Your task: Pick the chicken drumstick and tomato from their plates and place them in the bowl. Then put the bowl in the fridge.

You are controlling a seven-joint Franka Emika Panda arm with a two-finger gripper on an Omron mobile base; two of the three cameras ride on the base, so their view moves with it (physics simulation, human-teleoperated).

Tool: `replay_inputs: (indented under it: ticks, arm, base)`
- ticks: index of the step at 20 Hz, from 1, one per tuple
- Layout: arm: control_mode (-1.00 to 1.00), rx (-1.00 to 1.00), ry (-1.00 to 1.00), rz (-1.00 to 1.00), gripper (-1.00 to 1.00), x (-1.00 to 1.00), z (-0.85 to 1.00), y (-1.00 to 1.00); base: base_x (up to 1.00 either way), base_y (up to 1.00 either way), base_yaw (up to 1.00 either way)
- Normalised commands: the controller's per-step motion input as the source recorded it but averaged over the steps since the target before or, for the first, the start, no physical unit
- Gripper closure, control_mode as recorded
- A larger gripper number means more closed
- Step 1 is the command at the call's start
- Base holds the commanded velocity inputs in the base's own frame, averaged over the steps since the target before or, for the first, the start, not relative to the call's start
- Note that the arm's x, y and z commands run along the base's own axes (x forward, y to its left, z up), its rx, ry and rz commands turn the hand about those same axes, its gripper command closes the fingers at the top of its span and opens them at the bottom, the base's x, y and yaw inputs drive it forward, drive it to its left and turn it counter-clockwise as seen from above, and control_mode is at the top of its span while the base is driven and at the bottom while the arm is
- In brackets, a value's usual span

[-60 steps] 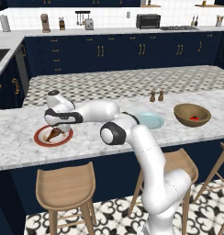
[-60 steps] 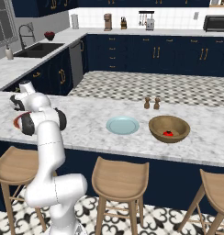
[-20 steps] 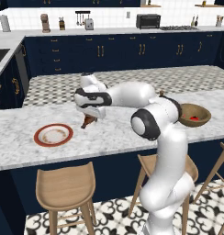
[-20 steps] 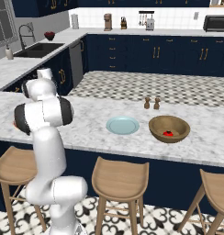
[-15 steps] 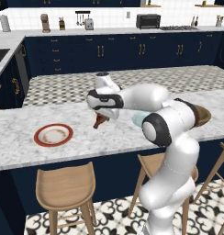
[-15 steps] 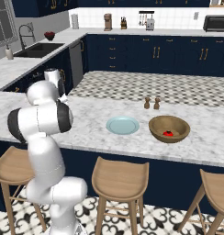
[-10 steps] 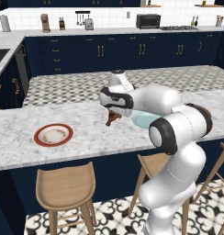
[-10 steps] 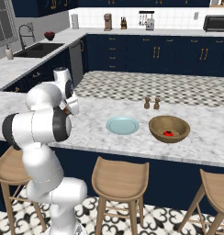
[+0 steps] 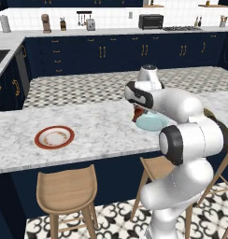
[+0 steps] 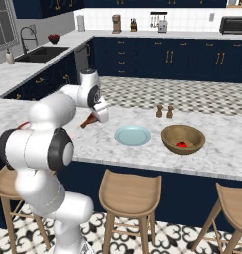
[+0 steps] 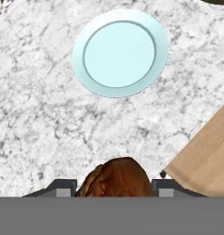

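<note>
End effector (image 10: 94, 118): we grip the chicken drumstick (image 10: 89, 121), closed on its thick end, clear of the desk (image 10: 143, 149).
Change: we have swung right, away from the red-rimmed plate (image 9: 54, 137), now bare, to just left of the pale blue plate (image 10: 132, 135).
Bowl (image 10: 183, 139): farther right, tomato (image 10: 181, 145) already inside.
Meaning: drumstick drop comes next, then the fridge.

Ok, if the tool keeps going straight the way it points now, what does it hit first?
Probably bare marble counter, just short of the blue plate. The tool points down with the drumstick in its jaws; depth is hard to judge.
</note>
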Motion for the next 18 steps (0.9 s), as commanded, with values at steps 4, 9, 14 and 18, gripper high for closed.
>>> replay_inputs:
  ticks: [4, 9, 14, 18]
  arm:
    - [-1.0, 0.0, 0.0, 0.0, 1.0, 0.0, 0.12, -1.0]
    - [-1.0, 0.0, 0.0, -0.06, 1.0, 0.0, 0.0, -1.0]
    - [-1.0, 0.0, -0.04, -0.04, 1.0, 0.0, 0.0, -1.0]
    - [-1.0, -0.01, -0.02, -0.06, 1.0, 0.01, 0.0, -1.0]
  base:
    - [0.0, 0.0, 0.0]
    - [0.0, 0.0, 0.0]
    - [0.0, 0.0, 0.0]
    - [0.0, 0.0, 0.0]
